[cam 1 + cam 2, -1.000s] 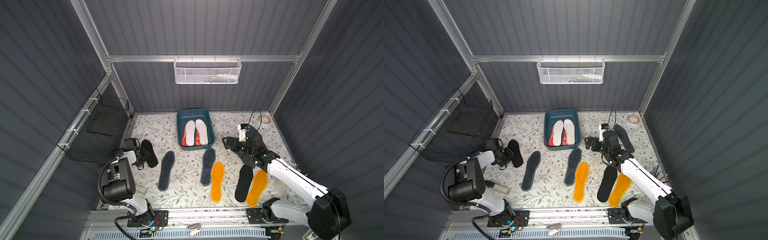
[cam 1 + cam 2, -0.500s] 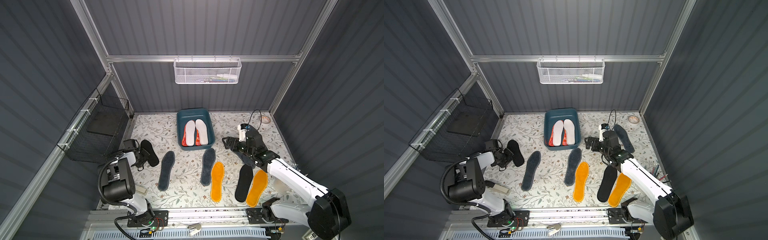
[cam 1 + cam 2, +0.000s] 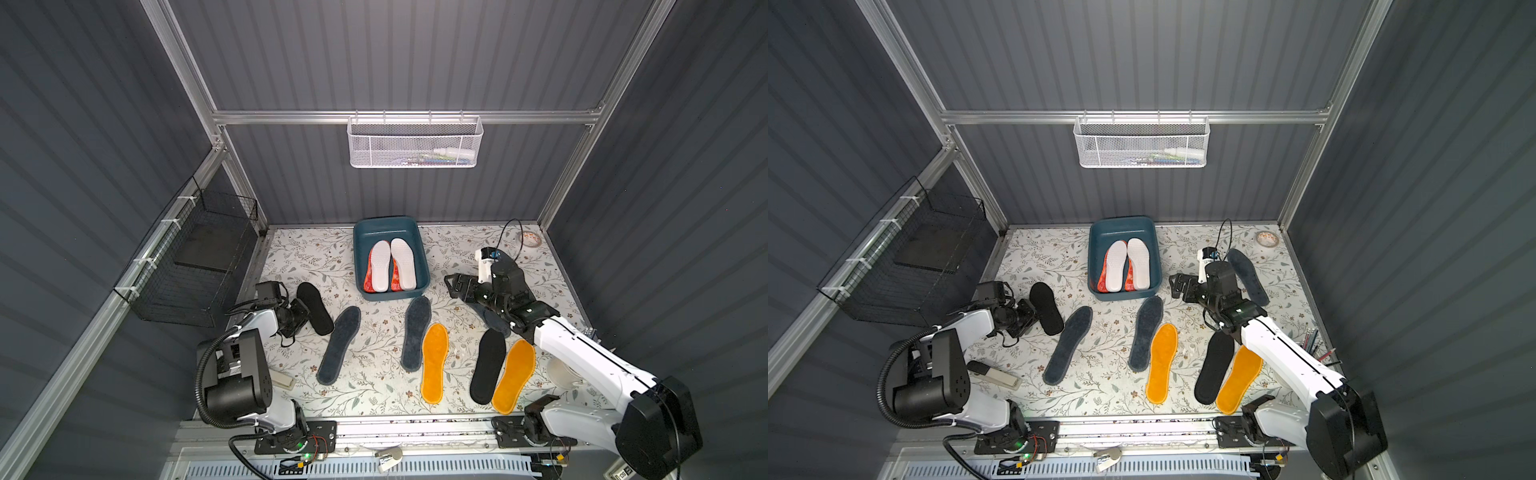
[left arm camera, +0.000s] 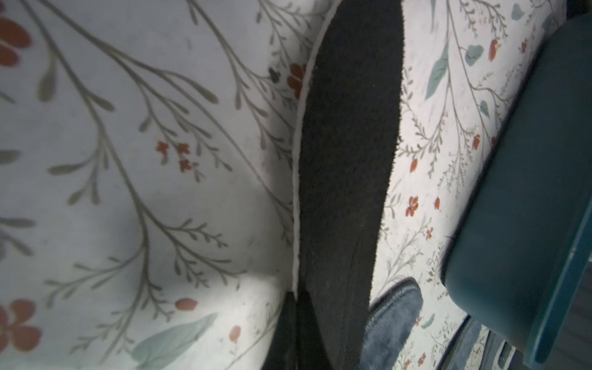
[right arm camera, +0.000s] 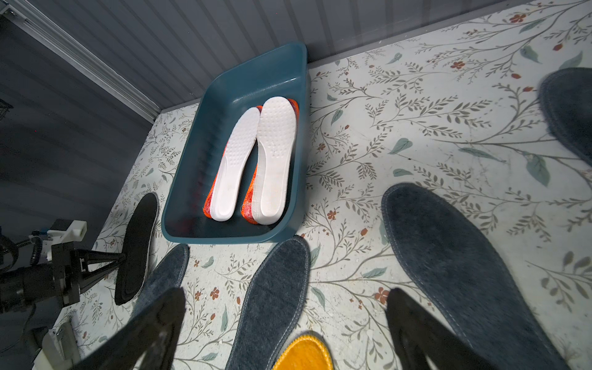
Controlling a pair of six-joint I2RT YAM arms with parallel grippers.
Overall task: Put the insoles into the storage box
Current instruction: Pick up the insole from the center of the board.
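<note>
Got the left pincer (image 3: 306,316) pinched tight on the edge of a black insole (image 3: 314,306) over at the left of the desk (image 3: 374,386). Looking at the right pincer (image 3: 451,286) spread wide, gripping nothing, hanging just right of the storage box (image 3: 390,293), at the back middle of the desk. Counting two white insoles (image 3: 381,266) inside the box, on top of red-orange ones (image 3: 368,277). Also seeing grey-blue insoles (image 3: 338,345), orange-yellow ones (image 3: 434,361) and another black one (image 3: 487,365) flat on the desk in front of the box
</note>
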